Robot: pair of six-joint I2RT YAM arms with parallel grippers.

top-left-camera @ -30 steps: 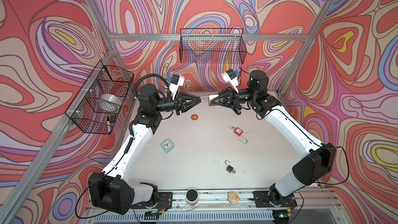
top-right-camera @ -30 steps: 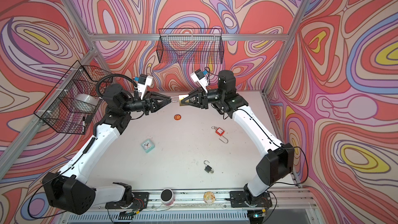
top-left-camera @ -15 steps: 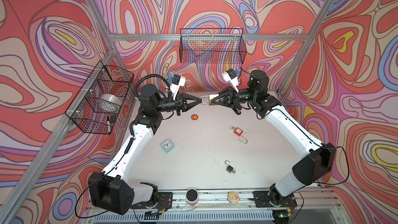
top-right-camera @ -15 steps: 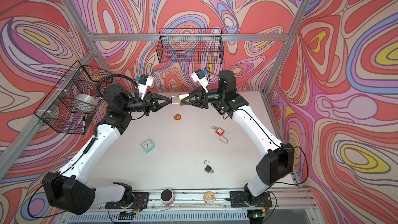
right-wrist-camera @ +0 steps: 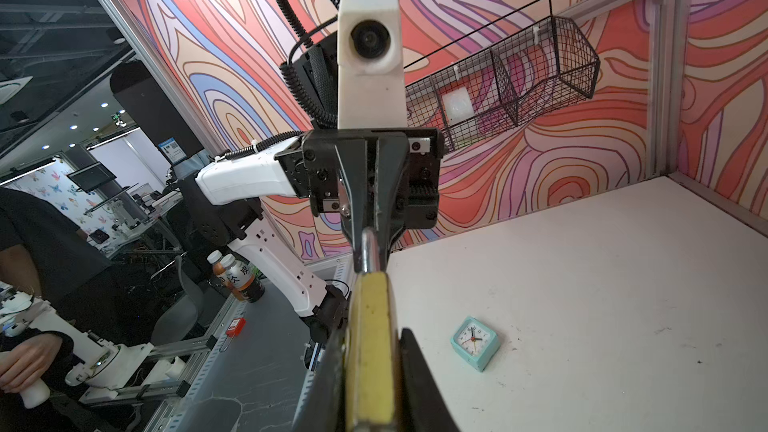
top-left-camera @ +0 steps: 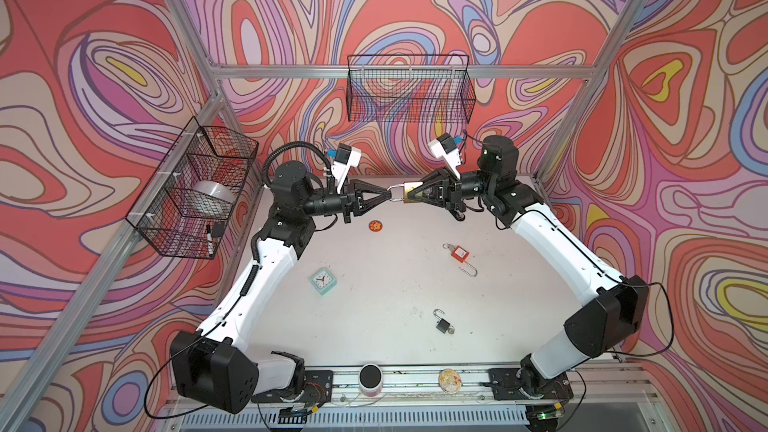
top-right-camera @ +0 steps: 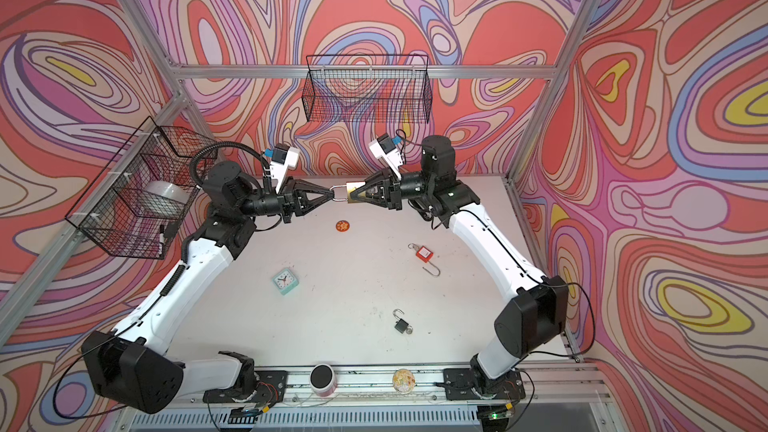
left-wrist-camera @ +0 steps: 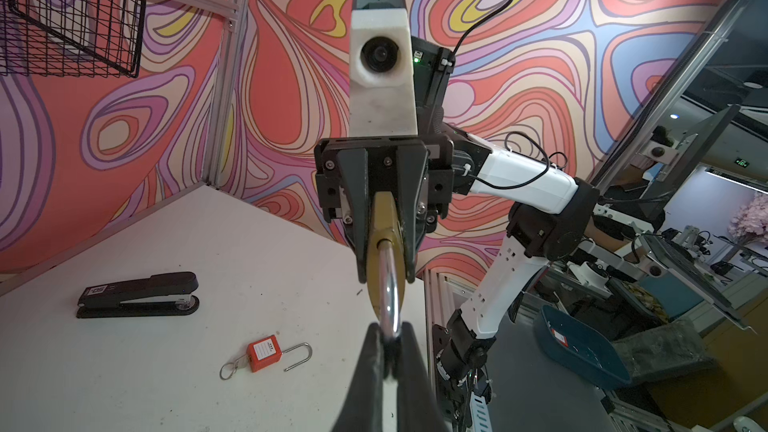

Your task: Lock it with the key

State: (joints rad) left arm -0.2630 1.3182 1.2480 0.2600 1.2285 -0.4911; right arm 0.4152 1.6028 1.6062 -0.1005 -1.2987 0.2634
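A brass padlock (top-left-camera: 408,193) (top-right-camera: 353,197) hangs in the air above the back of the white table (top-left-camera: 395,284), between my two arms. My right gripper (top-left-camera: 412,197) (right-wrist-camera: 370,334) is shut on its brass body (right-wrist-camera: 372,347). My left gripper (top-left-camera: 390,194) (left-wrist-camera: 388,332) is shut on the top of its steel shackle (left-wrist-camera: 388,297), tip to tip with the right one. The shackle (right-wrist-camera: 368,251) runs straight from the body into the left fingers. The key is hidden; none shows on the brass padlock in any view.
On the table lie a red padlock (top-left-camera: 459,252) with open shackle and ring, a small black padlock (top-left-camera: 444,324), a teal clock (top-left-camera: 323,281), an orange disc (top-left-camera: 376,226) and a black stapler (left-wrist-camera: 137,295). Wire baskets hang on the back wall (top-left-camera: 409,89) and left wall (top-left-camera: 195,189).
My left gripper, already at the padlock held by the right gripper, closed on its shackle. The right arm and padlock stayed put.
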